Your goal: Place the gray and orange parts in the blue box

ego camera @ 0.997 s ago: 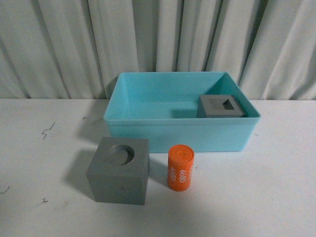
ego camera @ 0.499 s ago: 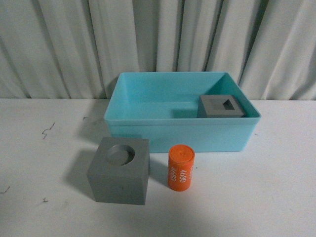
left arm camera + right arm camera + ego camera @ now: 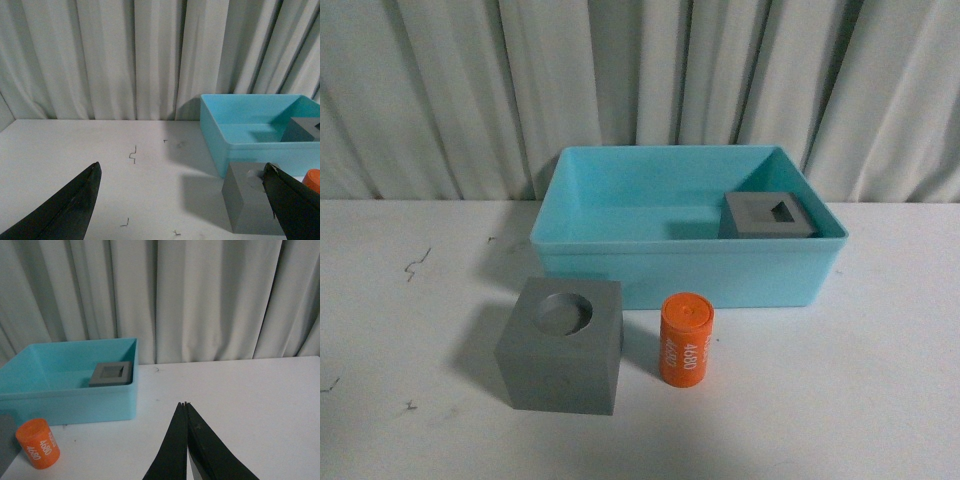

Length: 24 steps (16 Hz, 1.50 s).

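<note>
Box (image 3: 720, 277) lies ahead of both grippers. Round-recess cube (image 3: 560, 368) stands in front of it, close to the left gripper (image 3: 182, 166), whose fingers are spread wide. Square-recess cube (image 3: 745, 226) sits inside the box. Cylinder (image 3: 686, 342) stands upright beside the first cube, ahead of the right gripper (image 3: 183, 404), whose fingers are pressed together and empty.

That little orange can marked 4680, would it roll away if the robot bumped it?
The orange cylinder stands upright on its flat end, so a low, gentle push would probably just slide it. It is taller than wide, so a high knock might tip it; once down, its round side would likely roll on the flat table.
</note>
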### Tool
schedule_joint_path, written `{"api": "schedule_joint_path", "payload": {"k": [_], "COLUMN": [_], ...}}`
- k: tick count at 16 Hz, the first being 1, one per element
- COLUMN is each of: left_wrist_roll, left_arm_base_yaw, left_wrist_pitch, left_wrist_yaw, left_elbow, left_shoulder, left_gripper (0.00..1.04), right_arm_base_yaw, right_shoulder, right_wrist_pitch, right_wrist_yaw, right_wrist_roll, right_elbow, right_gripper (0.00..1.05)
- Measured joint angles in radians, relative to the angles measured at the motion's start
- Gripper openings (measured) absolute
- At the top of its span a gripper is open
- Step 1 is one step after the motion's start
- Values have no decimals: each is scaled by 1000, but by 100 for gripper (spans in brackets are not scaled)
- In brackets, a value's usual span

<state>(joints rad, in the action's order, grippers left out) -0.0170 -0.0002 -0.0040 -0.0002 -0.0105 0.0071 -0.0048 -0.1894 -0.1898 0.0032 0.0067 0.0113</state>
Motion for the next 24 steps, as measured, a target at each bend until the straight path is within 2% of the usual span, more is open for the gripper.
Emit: {"api": "schedule_joint_path", "payload": {"k": [2,4,7,8,14,15,16,18,20,21,24], "left_wrist_roll": [0,0,0,0,0,-69,-165,-288,-297,-297,-288], "left_arm_base_yaw": [0,0,0,0,0,-17,-66,-182,-298,-334,-369], "left_wrist_pitch": [0,0,1,0,0,-204,-294,-124,78,145,266], "left_wrist_yaw": [0,-2,0,0,0,1,-7,-23,-30,-34,-34], "left_elbow": [0,0,0,0,0,-75,-180,-309,-402,-425,-509], "left_shoulder": [0,0,0,0,0,87,310,610,900,1045,1325], "left_gripper": [98,98,98,98,98,98,98,98,98,98,98], "right_arm_base_yaw": [0,0,0,0,0,0,0,0,0,0,0], "right_shoulder": [14,161,187,187,187,187,187,187,187,187,187], "right_wrist_pitch": [13,198,192,194,194,195,193,194,193,194,194], "right_wrist_yaw": [0,-2,-3,-3,-2,-2,-3,-3,-3,-3,-3], "right_wrist_roll": [0,0,0,0,0,0,0,0,0,0,0], "right_elbow": [0,0,1,1,1,1,1,0,1,1,1], "right_gripper": [2,2,2,10,82,95,100,98,98,98,98]}}
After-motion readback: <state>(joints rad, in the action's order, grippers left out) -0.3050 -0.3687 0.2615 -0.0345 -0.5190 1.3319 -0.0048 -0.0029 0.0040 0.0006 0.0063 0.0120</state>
